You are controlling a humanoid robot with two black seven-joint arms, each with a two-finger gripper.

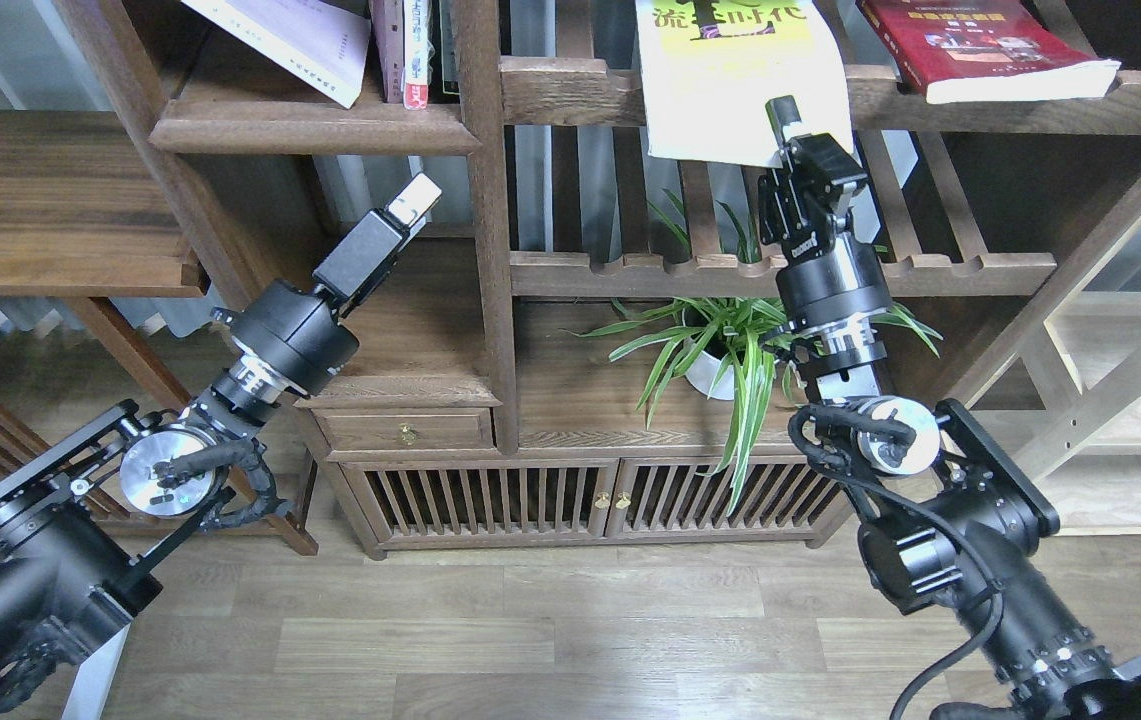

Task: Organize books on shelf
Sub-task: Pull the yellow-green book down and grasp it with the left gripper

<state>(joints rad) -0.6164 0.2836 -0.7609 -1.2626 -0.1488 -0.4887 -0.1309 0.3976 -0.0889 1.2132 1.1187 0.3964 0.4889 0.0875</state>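
While yellow-green book (730, 90) hangs long axis vertical | R tool (788, 125) apparently pinching its lower edge | L tool (415, 200) grip unclear

Domestic-looking room, likely a study or living room staged with home furniture. Walnut bookcase (490, 300) with a solid shelf (315, 130), slatted racks (780, 272), a small drawer (408, 430) and slatted cabinet doors (590, 500) with brass knobs. Books (980, 45) on upper levels. Potted spider plant (720, 350) in white pot. Wood-plank floor (530, 640).
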